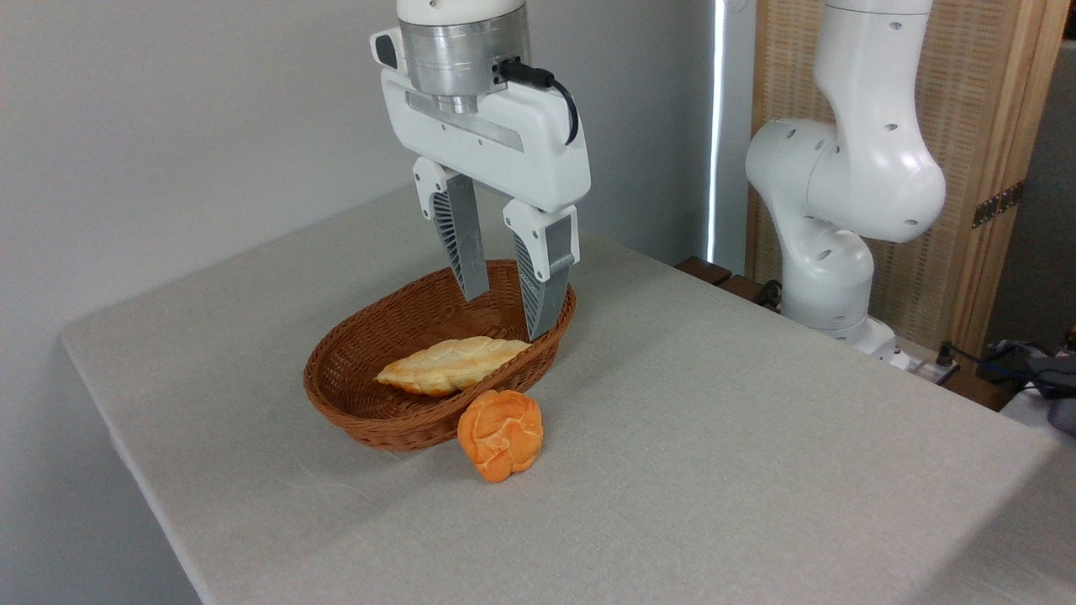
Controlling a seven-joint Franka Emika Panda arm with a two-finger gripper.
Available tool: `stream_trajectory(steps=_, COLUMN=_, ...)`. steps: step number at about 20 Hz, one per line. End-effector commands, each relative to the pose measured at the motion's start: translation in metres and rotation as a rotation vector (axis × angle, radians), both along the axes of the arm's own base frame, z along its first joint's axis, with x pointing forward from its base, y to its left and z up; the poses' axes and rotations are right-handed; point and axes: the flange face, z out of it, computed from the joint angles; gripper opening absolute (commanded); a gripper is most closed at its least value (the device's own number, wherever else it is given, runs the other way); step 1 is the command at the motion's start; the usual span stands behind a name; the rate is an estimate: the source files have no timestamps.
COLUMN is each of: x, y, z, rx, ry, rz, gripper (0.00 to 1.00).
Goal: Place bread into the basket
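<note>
The bread (500, 434), a round orange-golden bun with a cracked crust, lies on the table, leaning against the near outer wall of the basket (353, 413). The basket is oval, brown and woven. My gripper (508, 317) hangs open above the basket's far right end, fingers pointing down with nothing between them. It is well above and behind the bread.
A pale-yellow braided loaf (450, 365) lies inside the basket. The grey cloth-covered table (714, 470) has its left and near-left edges in view. The arm's white base (841, 210) stands at the back right, before a wooden panel.
</note>
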Motion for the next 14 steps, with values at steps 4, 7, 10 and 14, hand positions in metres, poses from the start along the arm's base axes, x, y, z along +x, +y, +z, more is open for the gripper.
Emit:
stream_trajectory(steps=4, x=-0.0019, y=0.0, z=0.0056, rx=-0.009, ry=0.009, rz=-0.005, gripper=1.0)
stream_trajectory(steps=7, x=-0.0019, y=0.0, z=0.0056, rx=-0.009, ry=0.009, rz=-0.005, gripper=1.0)
stream_trajectory(steps=10, x=-0.001, y=-0.0017, z=0.0041, rx=-0.008, ry=0.012, rz=-0.008, gripper=1.0)
stream_trajectory(steps=14, x=0.0002, y=-0.0028, z=0.0018, rx=-0.009, ry=0.015, rz=-0.035, gripper=1.0)
